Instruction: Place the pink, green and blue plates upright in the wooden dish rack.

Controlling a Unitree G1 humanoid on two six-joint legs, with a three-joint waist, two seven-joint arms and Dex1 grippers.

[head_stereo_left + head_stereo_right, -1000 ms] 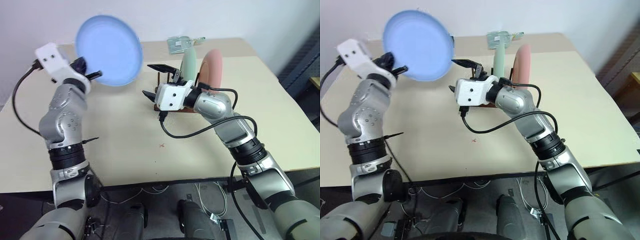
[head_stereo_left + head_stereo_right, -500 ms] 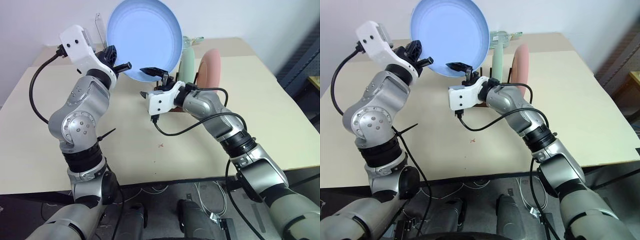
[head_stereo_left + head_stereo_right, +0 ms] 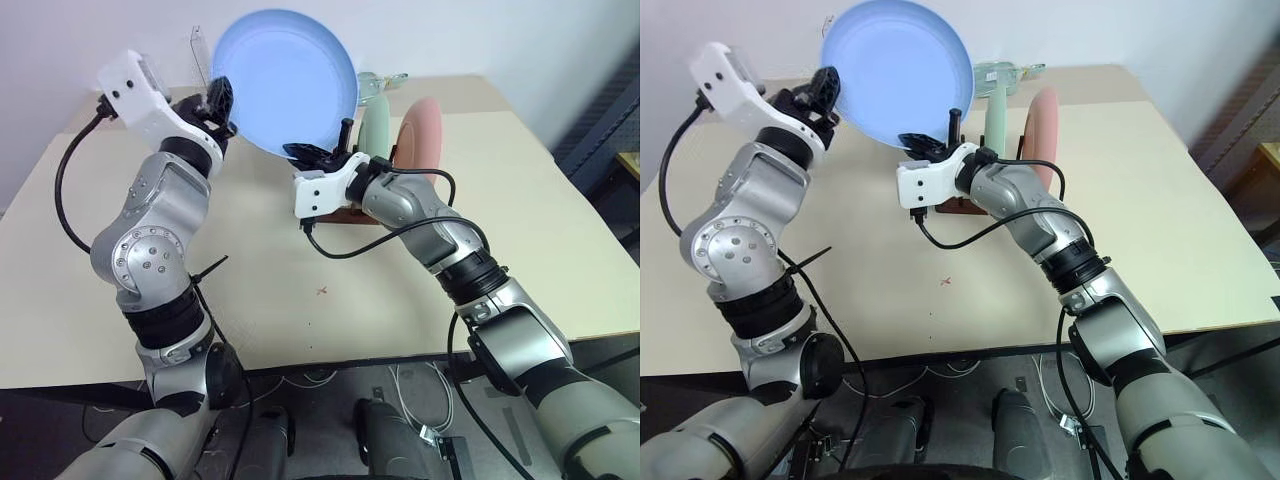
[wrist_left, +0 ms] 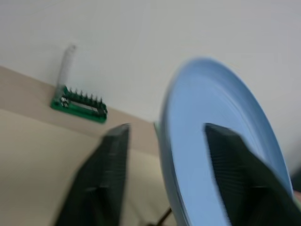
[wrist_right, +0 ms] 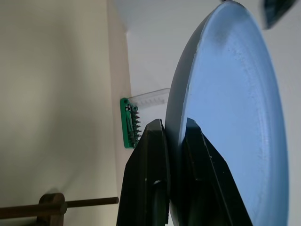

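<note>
Blue plate (image 3: 288, 80) stands on edge in the upper middle of the frame, its lower rim pinched by the right hand (image 3: 312, 154), fingers clamped together on it. Left hand (image 3: 218, 103) sits spread apart astride the plate's left edge. Just right and lower, the wooden dish rack (image 3: 350, 212) already carries the green plate (image 3: 377, 128) and pink plate (image 3: 422, 137), so I judge the right arm nearer.
</note>
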